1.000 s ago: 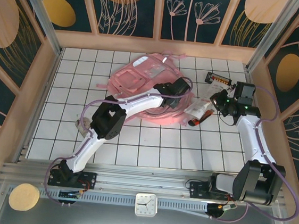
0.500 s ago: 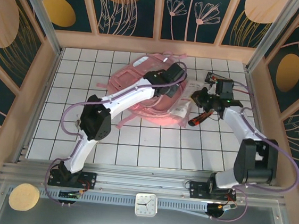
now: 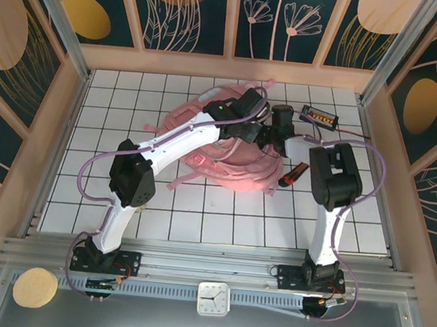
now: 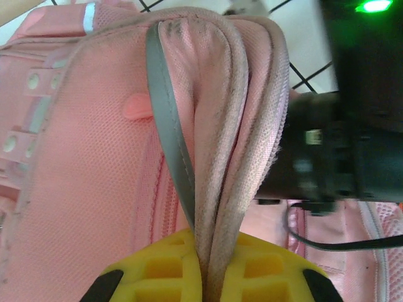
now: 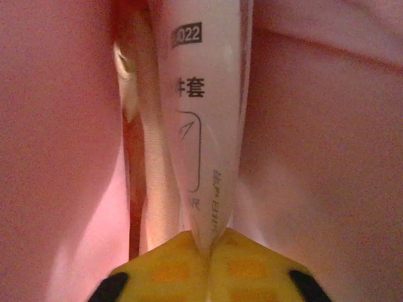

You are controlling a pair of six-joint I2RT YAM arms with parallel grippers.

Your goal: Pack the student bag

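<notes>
**Both grippers clamped at the bag's mouth**

The bag (image 3: 230,165) lies flat on the tiled table (image 3: 113,121), in the middle and toward the back wall. Its pink straps trail off its near edge.

The left arm reaches over the bag from the near left. In the left wrist view the left gripper (image 4: 204,280) is closed tight on a fold of the bag's rim. Pink mesh and a grey strip (image 4: 167,119) run down between its yellow pads (image 4: 160,270), with no gap showing. The right arm's black body (image 4: 352,145), a green light lit on it, sits close against that rim.

The right arm rises from the near right, bends and turns left to meet the bag just beside the left gripper. In the right wrist view the right gripper (image 5: 204,255) is pinched on the lower edge of a white packet (image 5: 201,126) printed with black characters. Its pads are almost together, with only the thin packet between them. Pink fabric walls stand on both sides of the packet, so it is inside the bag.

A red-and-black stick (image 3: 294,174) lies just beside the bag's right edge. A black device (image 3: 320,115) with orange keys lies farther back, near the right wall. A clock (image 3: 213,298) and a yellow disc (image 3: 34,287) rest on the metal ledge in front of the arm bases.
</notes>
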